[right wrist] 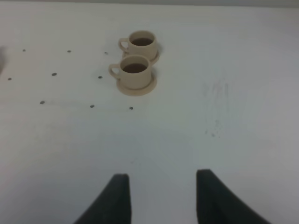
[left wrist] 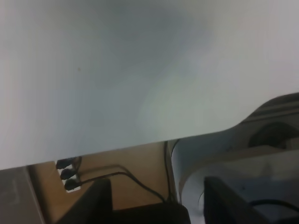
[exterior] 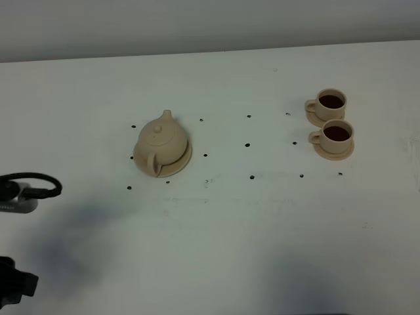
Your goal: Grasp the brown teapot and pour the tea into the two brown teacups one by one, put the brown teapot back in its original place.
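Teapot (exterior: 162,142) sits on its saucer (exterior: 178,166) left of centre on the white tabletop (exterior: 230,230). Both cups (exterior: 331,102) (exterior: 336,134), dark tea inside, stand touching on small saucers at upper right. Left claw (left wrist: 154,205) and right claw (right wrist: 159,198) both hang spread apart, holding nothing, well apart from the crockery.

Even, soft overhead light, white table (exterior: 262,223) mildly washed out, faint grey shadows along its near edge, left wrist view blurred
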You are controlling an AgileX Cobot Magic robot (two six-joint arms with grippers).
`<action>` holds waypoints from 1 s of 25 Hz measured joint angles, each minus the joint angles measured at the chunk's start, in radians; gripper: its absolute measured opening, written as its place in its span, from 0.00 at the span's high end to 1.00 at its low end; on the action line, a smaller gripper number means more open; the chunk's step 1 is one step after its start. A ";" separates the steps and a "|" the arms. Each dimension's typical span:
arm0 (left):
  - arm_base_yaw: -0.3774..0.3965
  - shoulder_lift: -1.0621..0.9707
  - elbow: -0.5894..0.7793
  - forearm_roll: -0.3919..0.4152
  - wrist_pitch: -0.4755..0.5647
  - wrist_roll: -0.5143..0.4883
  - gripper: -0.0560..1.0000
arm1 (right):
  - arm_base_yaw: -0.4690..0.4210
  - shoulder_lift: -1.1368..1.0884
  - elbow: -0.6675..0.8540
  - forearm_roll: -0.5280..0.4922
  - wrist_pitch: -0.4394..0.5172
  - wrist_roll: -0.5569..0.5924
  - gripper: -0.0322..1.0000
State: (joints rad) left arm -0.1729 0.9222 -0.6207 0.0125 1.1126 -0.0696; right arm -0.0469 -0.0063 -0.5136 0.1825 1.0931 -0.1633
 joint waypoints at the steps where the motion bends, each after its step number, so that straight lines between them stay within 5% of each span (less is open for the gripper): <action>1: 0.020 -0.018 0.019 -0.002 -0.002 0.004 0.50 | 0.000 0.000 0.000 0.000 0.000 0.000 0.65; 25: 0.200 -0.567 0.115 -0.035 -0.032 0.049 0.50 | 0.000 0.000 0.000 0.000 0.000 0.000 0.65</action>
State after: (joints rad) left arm 0.0272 0.3557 -0.5052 -0.0230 1.0806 -0.0206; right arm -0.0469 -0.0063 -0.5136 0.1825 1.0931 -0.1633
